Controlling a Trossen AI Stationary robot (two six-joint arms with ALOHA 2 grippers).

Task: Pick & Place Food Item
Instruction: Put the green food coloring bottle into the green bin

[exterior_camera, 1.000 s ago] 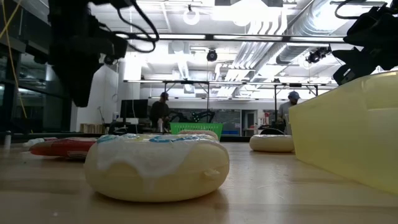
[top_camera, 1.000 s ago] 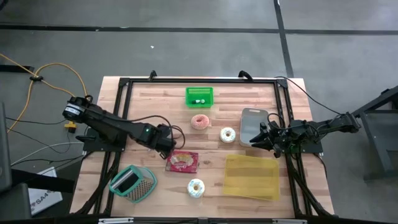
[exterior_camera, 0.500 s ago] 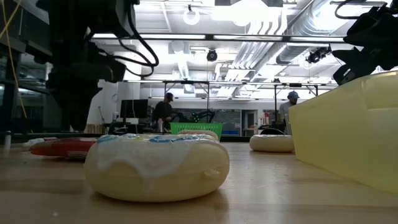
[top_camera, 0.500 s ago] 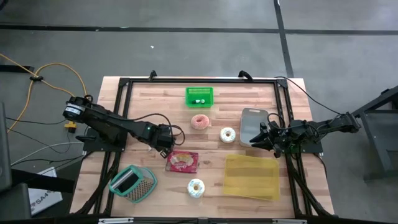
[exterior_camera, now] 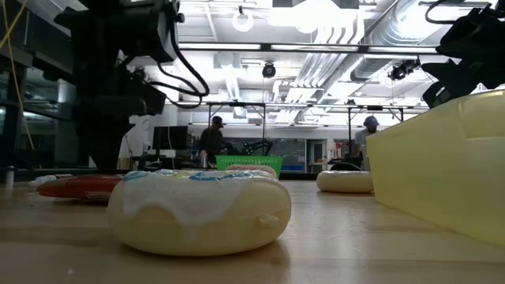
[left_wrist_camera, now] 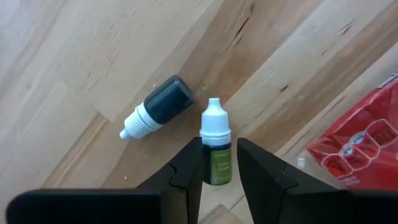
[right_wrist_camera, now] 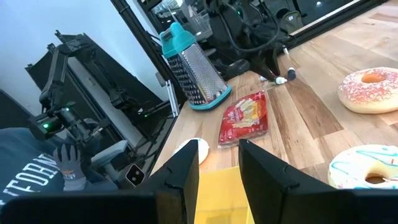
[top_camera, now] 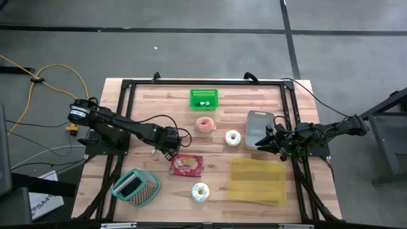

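Observation:
A small green dropper bottle [left_wrist_camera: 216, 163] with a white cap lies on the wood beside a dark dropper bottle [left_wrist_camera: 165, 102], just left of a red snack packet [top_camera: 186, 165]. My left gripper [left_wrist_camera: 219, 144] points down over the green bottle, open, with one finger on each side of its body. In the high view my left gripper [top_camera: 166, 151] stands left of the packet. My right gripper [top_camera: 266, 141] waits open and level at the table's right side, with nothing between its fingers. My left gripper comes from above, pointing down, with its fingers [left_wrist_camera: 189, 165] on either side of the green bottle's body [left_wrist_camera: 217, 171], below the cap. I cannot tell whether they touch it. The bottle points along the fingers' gap, cap end away from the wrist.
A pink doughnut [top_camera: 204, 124] and two white-iced doughnuts [top_camera: 233, 137], [top_camera: 200, 191] lie mid-table. A green basket [top_camera: 204, 98] stands at the far edge. There is also a teal-handled grater [top_camera: 135, 187] near left, a yellow container [top_camera: 257, 180] near right and a grey tray [top_camera: 259, 126].
My left gripper has sunk toward the table and hardly moved sideways. The right arm has kept still.

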